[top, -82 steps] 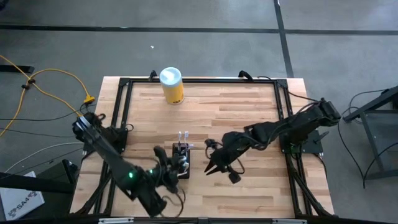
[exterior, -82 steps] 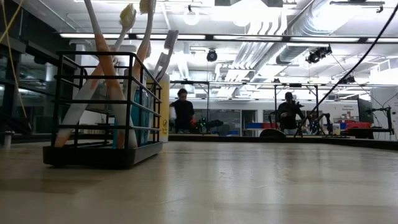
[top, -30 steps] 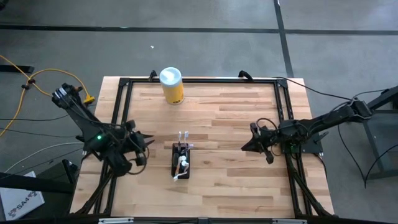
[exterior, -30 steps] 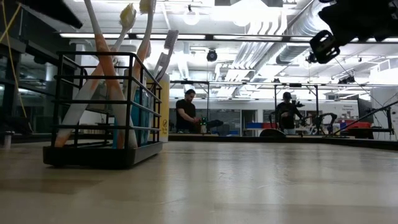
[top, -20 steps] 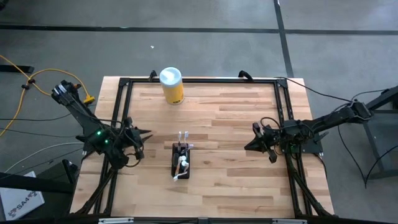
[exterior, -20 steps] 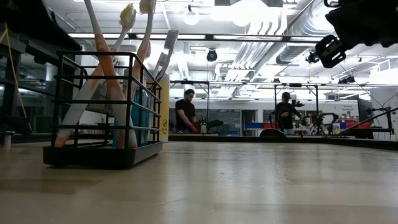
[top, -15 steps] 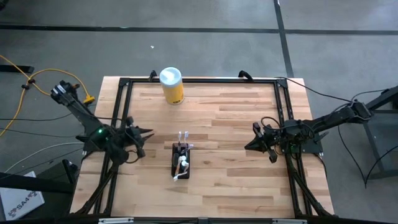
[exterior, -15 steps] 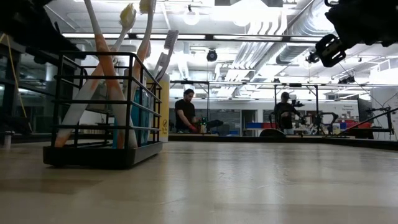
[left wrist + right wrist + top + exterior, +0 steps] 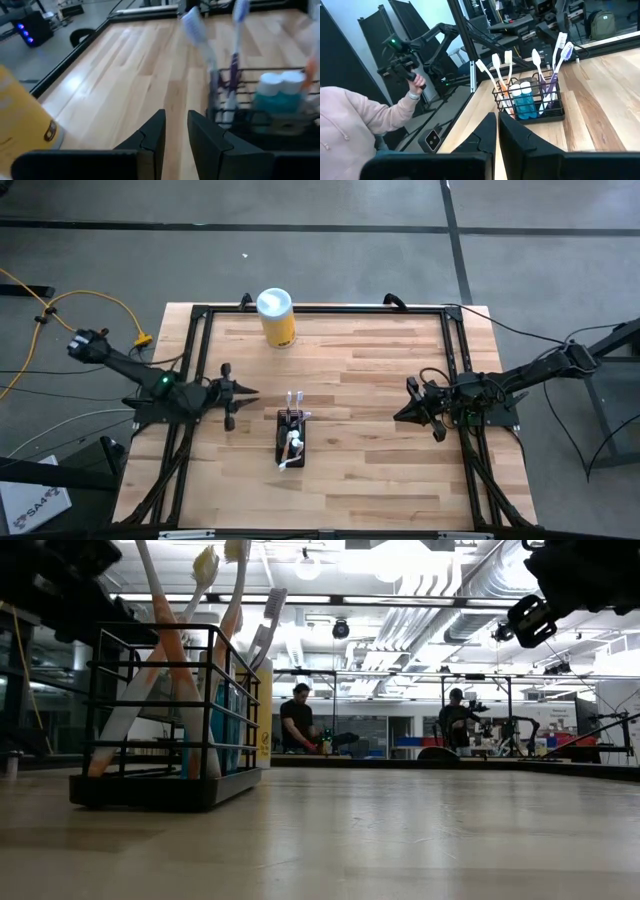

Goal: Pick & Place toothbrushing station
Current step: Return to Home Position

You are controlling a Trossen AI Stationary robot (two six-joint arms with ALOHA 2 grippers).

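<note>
The toothbrushing station [image 9: 292, 436] is a small black wire holder with several toothbrushes and teal tubes standing in it. Its flat base rests on the wooden table, near the middle and toward the near edge. It also shows in the low view [image 9: 165, 720], the left wrist view [image 9: 265, 112] and the right wrist view [image 9: 527, 100]. My left gripper [image 9: 250, 392] [image 9: 176, 117] hovers left of the station, slightly open and empty. My right gripper [image 9: 398, 416] [image 9: 497, 120] is shut and empty, well to the station's right.
A yellow canister with a white lid [image 9: 275, 317] stands at the far edge, and shows in the left wrist view [image 9: 22, 120]. A black frame [image 9: 200, 350] runs round the table. A person in a pink sleeve [image 9: 350, 125] holds a device beyond the near edge.
My left arm has swung toward the table's far edge. Its gripper has gone a little toward the far edge and away from the station, turning to point at the table's right edge. The station has stayed where it was.
</note>
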